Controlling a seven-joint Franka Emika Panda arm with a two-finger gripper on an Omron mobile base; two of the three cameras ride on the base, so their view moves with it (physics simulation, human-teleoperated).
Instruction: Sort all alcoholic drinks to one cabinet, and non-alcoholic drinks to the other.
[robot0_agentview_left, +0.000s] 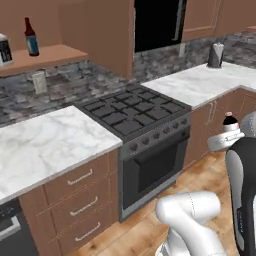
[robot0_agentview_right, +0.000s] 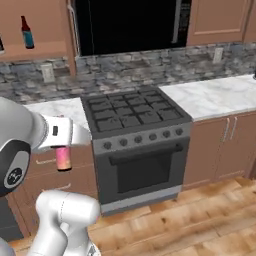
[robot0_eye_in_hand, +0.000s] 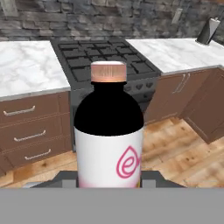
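The tiny slim pink bottle with a black shoulder and pale label (robot0_eye_in_hand: 109, 135) is being pinched upright between the jaws of the gripper (robot0_eye_in_hand: 109, 183). It is being held in the air before the black gas stove (robot0_eye_in_hand: 103, 59), above the wooden floor (robot0_eye_in_hand: 175, 148).

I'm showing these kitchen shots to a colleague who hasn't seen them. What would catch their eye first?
Probably the small pink bottle with its black shoulder, upright in the gripper and looming large in the hand view, carried in mid-air in front of the stove. Next, the dark-brown bottle with a red cap standing on the open cabinet shelf up left.
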